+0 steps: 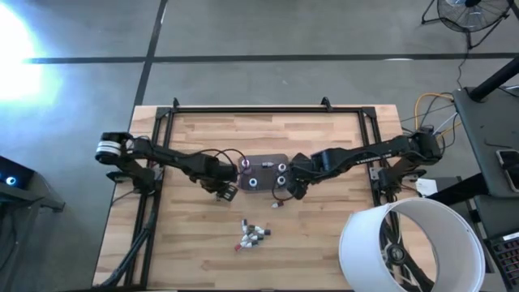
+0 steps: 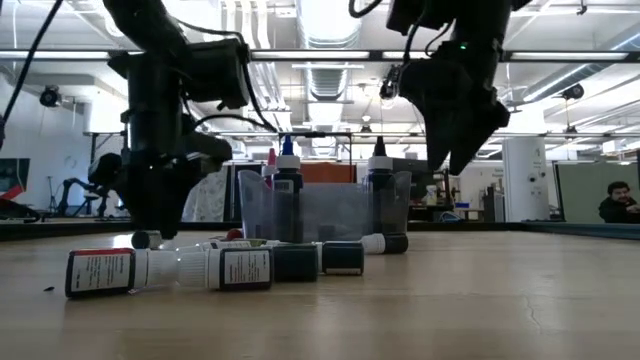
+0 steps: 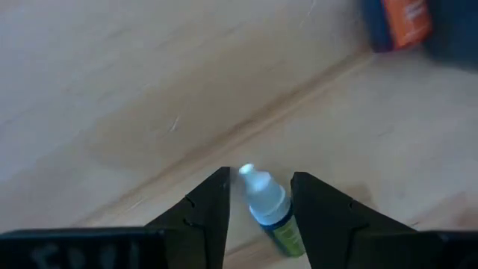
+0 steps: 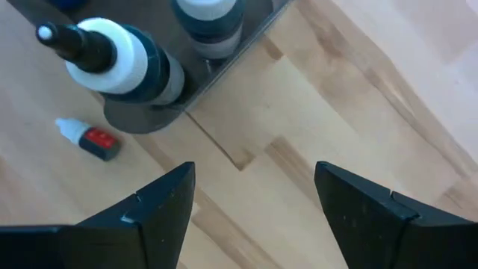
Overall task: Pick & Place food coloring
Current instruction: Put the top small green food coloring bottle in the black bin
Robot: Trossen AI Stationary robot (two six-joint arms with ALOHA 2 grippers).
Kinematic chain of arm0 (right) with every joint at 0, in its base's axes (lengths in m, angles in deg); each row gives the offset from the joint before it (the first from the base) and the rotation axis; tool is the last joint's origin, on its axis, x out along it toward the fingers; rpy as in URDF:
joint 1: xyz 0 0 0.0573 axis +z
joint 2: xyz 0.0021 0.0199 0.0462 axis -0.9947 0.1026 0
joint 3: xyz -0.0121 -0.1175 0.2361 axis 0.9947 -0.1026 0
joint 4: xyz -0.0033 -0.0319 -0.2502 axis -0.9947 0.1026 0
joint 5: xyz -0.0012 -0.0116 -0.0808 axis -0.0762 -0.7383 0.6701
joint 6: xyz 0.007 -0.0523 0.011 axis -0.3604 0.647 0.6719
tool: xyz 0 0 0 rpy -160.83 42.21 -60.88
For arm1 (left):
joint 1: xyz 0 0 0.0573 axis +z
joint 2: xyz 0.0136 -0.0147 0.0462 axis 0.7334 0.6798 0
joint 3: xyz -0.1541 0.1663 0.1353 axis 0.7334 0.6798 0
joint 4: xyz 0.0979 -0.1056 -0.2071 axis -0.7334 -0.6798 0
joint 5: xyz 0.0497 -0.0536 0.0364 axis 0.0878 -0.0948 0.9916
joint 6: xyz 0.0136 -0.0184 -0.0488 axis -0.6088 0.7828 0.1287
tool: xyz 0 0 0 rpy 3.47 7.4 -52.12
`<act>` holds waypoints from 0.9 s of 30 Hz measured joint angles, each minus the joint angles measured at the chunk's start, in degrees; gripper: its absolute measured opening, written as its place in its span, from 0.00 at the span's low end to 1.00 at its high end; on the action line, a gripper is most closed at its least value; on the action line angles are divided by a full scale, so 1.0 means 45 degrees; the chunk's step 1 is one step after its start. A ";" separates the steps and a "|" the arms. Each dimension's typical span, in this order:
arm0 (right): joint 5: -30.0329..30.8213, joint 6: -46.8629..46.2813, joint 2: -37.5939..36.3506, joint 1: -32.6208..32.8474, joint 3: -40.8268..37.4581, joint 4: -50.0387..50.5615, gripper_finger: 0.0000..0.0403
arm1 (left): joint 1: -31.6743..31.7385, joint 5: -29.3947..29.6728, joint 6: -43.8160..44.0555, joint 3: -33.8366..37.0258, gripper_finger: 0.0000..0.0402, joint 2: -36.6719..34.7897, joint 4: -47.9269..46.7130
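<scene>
Several tiny food coloring bottles (image 1: 253,235) lie on their sides near the table's near edge, showing as a row (image 2: 220,268) in the low view. Others stand upright in the small grey tray (image 1: 263,173) (image 2: 320,205) at mid-table. My left gripper (image 1: 225,191) (image 3: 258,205) is down at the table, left of the tray. It is open, with one white-capped bottle (image 3: 269,213) lying between its fingers. My right gripper (image 1: 292,188) (image 4: 254,202) hangs open above the wood by the tray's right near corner (image 4: 149,112). A red-labelled bottle (image 4: 89,140) lies nearby. My left gripper comes from above with one finger on each side of the white-capped bottle, along its length. The bottle's body (image 3: 282,224) lies close to one finger (image 3: 314,209). I cannot tell whether it touches.
A large white cylinder (image 1: 409,243) stands at the table's near right corner. Black frame rails (image 1: 268,109) run along the far and side edges. Bare wood lies between the tray and the lying bottles. A person (image 2: 620,203) sits far off in the room.
</scene>
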 joint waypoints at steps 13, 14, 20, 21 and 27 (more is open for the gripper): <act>0.0228 -0.0533 -0.0552 0.0005 -0.0792 -0.0487 0.64 | 0.0006 -0.0237 -0.0242 0.0080 0.22 0.0245 0.0008; 0.0232 -0.0545 -0.0552 0.0005 -0.0792 -0.0561 0.64 | 0.0010 -0.0237 -0.0254 0.0079 0.20 0.0245 -0.0029; 0.0480 -0.0690 -0.0552 0.0005 -0.0792 -0.0667 0.63 | 0.0010 -0.0252 -0.0414 0.0079 0.09 0.0240 -0.0094; 0.0538 -0.0690 -0.0549 0.0005 -0.0792 -0.0666 0.62 | 0.0010 -0.0252 -0.0479 0.0070 0.07 0.0243 -0.0133; 0.0668 -0.0768 -0.0548 0.0010 -0.0792 -0.0672 0.62 | -0.0022 -0.0449 -0.1424 -0.0677 0.00 0.0312 -0.0419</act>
